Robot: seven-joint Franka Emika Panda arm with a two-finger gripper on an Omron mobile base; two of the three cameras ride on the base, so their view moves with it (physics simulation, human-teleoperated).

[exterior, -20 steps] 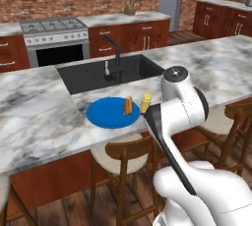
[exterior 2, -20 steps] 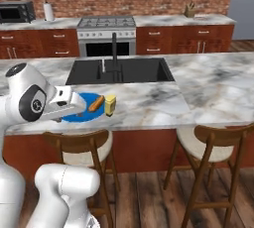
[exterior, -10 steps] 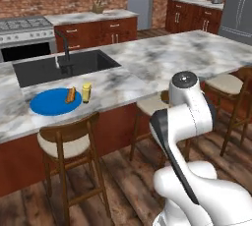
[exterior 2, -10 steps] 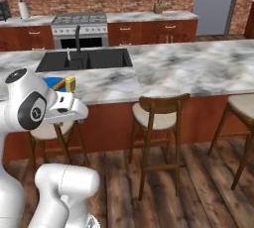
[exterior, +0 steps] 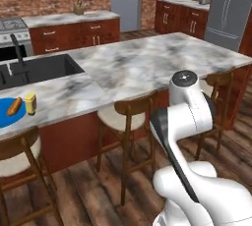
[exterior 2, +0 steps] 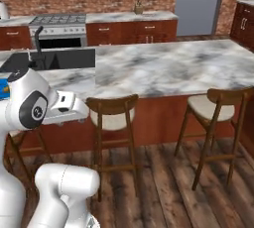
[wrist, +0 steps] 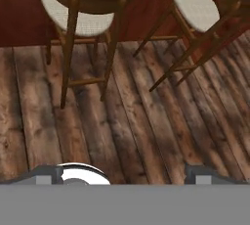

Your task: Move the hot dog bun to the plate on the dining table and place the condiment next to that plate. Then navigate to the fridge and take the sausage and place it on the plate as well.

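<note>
The gripper (wrist: 122,172) hangs with its jaws spread wide and nothing between them, pointed down at the plank floor (wrist: 122,121) before two wooden stools (wrist: 83,9). Far off to its left on the dining table (exterior: 138,68), the hot dog bun (exterior: 15,105) lies on the blue plate (exterior: 7,117), the condiment (exterior: 30,103) just beside. The fridge (exterior: 227,9) stands well beyond, across the room.

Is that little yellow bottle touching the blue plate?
Cannot tell. In the left base view the condiment stands right at the plate edge beside the hot dog bun; no gap or contact shows plainly.
</note>
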